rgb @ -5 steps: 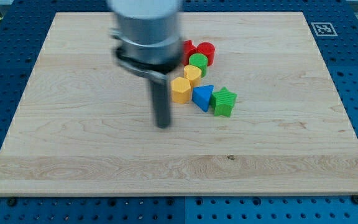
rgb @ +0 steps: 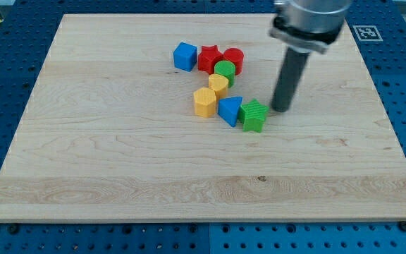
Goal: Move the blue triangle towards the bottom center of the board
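The blue triangle (rgb: 230, 110) lies near the board's middle, touching a green star (rgb: 254, 116) on its right and close to a yellow hexagon (rgb: 204, 101) on its left. My tip (rgb: 281, 109) stands on the board just to the right of the green star, slightly above it, a short gap away. The tip is not touching the blue triangle; the star lies between them.
Above the triangle sit a yellow block (rgb: 219, 85), a green cylinder (rgb: 224, 70), a red cylinder (rgb: 233, 58), a red star (rgb: 209, 58) and a blue cube (rgb: 185, 56). The wooden board (rgb: 83, 176) lies on a blue perforated table.
My rod has swung from the left of the yellow hexagon across to the right of the green star. The blue cube is now uncovered. The blocks have not moved.
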